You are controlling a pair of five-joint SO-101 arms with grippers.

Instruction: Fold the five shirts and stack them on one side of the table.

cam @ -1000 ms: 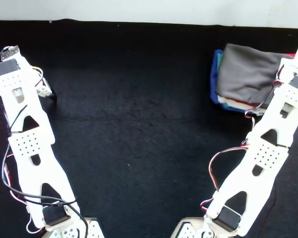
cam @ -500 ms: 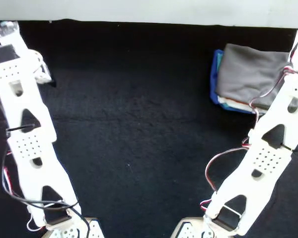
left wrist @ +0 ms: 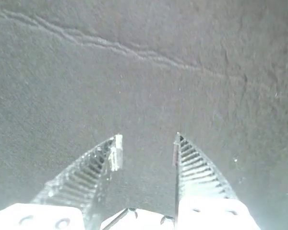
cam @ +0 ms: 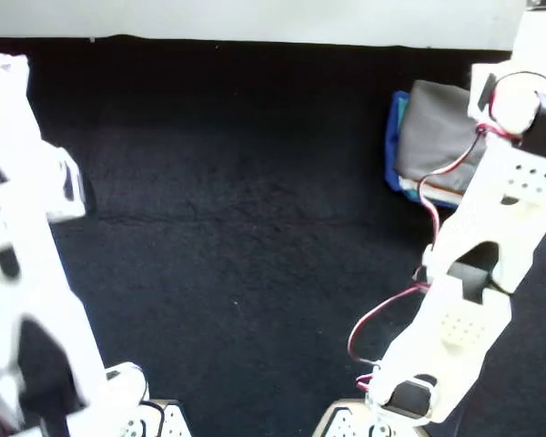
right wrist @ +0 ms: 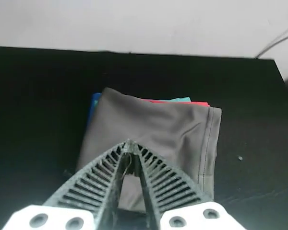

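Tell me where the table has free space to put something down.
The widest bare patch is the black cloth between the left arm and the right arm, from the far edge to their bases. The cloth under the open left gripper is bare. The far right corner is crowded: the stack of folded shirts lies there, partly under the right arm.
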